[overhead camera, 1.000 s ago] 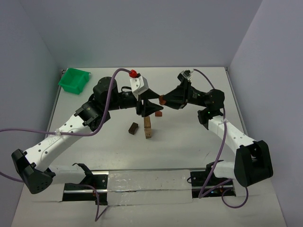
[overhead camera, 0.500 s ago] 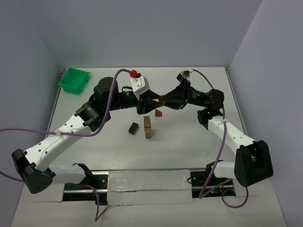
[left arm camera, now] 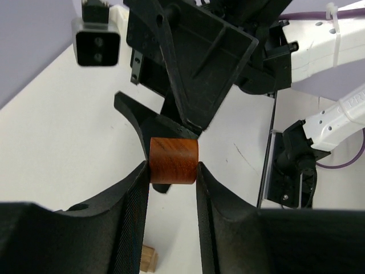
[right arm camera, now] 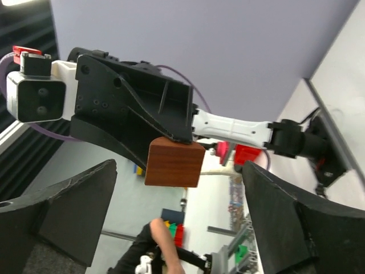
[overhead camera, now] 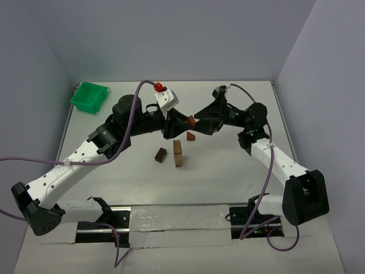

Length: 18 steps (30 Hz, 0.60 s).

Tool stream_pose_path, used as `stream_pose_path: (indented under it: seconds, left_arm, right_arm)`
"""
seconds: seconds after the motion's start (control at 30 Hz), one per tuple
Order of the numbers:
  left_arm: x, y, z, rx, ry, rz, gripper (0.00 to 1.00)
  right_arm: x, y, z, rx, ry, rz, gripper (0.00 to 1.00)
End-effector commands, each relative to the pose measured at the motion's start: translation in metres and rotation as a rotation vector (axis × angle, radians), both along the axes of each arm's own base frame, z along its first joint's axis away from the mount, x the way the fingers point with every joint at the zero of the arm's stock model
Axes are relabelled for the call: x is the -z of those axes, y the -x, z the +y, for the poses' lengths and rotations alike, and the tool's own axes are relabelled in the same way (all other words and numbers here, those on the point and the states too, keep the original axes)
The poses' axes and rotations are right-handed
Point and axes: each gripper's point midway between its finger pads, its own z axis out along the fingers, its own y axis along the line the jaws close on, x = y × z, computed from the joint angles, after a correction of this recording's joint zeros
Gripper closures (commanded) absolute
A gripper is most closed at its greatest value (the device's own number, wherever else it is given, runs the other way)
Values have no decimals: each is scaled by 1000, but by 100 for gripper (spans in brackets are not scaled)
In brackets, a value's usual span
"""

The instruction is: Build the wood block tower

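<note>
One reddish-brown block clamped in left hand | right hand spread wide, gripping nothing | tower long axis upright

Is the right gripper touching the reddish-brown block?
Apart. The right wrist view shows the reddish-brown block with clear gaps on both sides, inside the wide-open right gripper.

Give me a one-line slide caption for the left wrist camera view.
Left gripper clamps a reddish-brown wood block in mid-air above the white table.
</note>
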Motion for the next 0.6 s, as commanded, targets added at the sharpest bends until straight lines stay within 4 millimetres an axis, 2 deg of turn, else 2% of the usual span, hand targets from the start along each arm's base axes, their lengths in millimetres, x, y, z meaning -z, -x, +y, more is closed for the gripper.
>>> stream_pose_path:
  seconds: [0.0,0.07,0.1,0.13,0.2,0.23,0.27,0.33,0.47,0.57]
  left_arm:
    - [1,7,19,-75,-10,88,100]
    - [5,8,25,-101,-28,122,100]
    - [9,8,28,-119,-43,153,100]
    - [14,9,32,-146,-62,198,100]
    - [24,-9,42,-298,-68,276,100]
    - [35,-15,47,-391,-79,382,100]
    - [35,-22,53,-459,-72,401,100]
    - [51,-28,63,-574,-71,529,100]
    - [56,-22,59,-597,-32,653,100]
    - [70,-18,57,-619,-71,743,100]
  right_arm:
    - [-8,-11,-10,65,68,-134,0]
    - [4,-27,-17,129,153,-159,0]
    - [3,-37,-22,181,199,-259,0]
    - [14,-51,-31,246,308,-311,0]
    - [33,-64,-44,336,460,-300,0]
    - [33,-66,-50,361,511,-351,0]
    - [30,-68,-52,385,529,-377,0]
    - [31,-73,-63,438,576,-419,0]
    - [39,-82,-82,502,618,-398,0]
    - [48,-90,-100,555,642,-362,0]
